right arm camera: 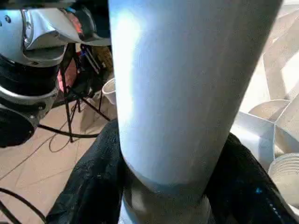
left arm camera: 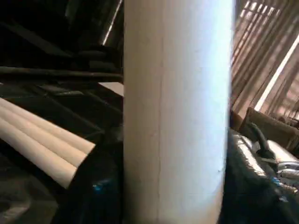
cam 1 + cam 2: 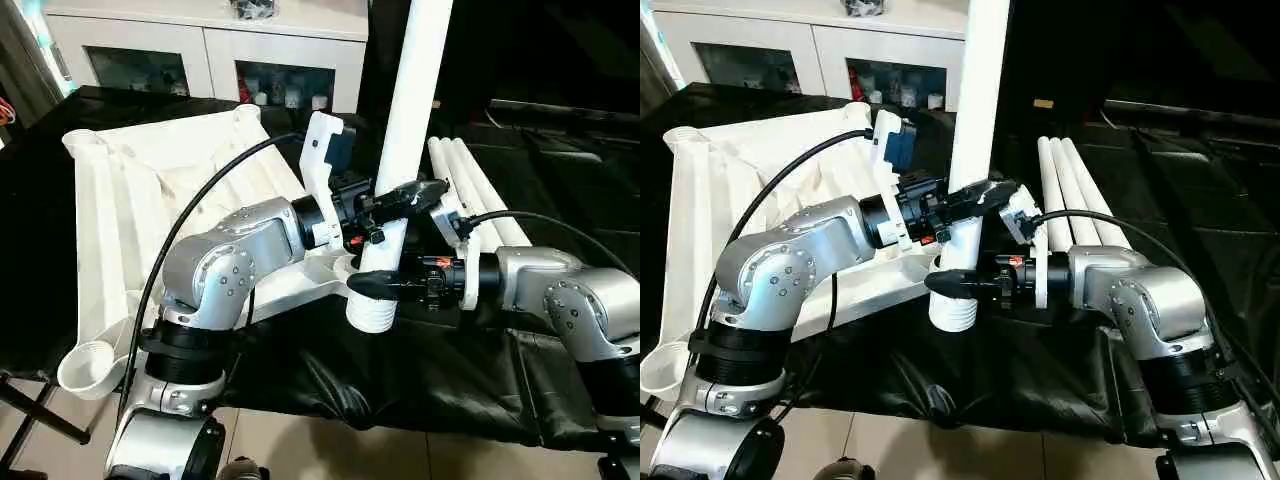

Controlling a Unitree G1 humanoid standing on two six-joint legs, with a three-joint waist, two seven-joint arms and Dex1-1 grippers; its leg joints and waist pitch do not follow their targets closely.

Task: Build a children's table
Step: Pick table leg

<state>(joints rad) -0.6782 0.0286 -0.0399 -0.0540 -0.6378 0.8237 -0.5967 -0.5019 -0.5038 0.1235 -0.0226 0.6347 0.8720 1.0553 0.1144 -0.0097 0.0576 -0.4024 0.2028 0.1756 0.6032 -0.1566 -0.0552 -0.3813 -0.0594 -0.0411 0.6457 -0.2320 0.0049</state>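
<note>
Both jaws closed around one upright white leg (image 3: 412, 90): left gripper (image 3: 398, 200) clamps it higher up, right gripper (image 3: 385, 287) clamps it lower, just above the ribbed threaded end (image 3: 371, 312). Black fingers (image 3: 410, 192) of the left gripper wrap the tube from the left side; the right gripper's fingers (image 3: 375, 285) reach in from the right side. Leg stands near vertical, leaning slightly, its top running out of view. Threaded end hangs beside the near right corner of the tabletop (image 3: 150, 200), at the edge of the black-covered table (image 3: 430, 380); whether it touches the corner socket cannot be told. Tabletop lies upside down on the left part of the table, ribbed underside up, round corner sockets showing, one socket (image 3: 88, 365) overhanging the near left edge. Three more white legs (image 3: 480, 190) lie side by side on the right part of the table, behind the right forearm (image 3: 560, 290). Black cable (image 3: 200, 210) arcs over the left forearm (image 3: 240, 250). White cabinet (image 3: 210, 50) with glass doors stands beyond the far edge of the table.
</note>
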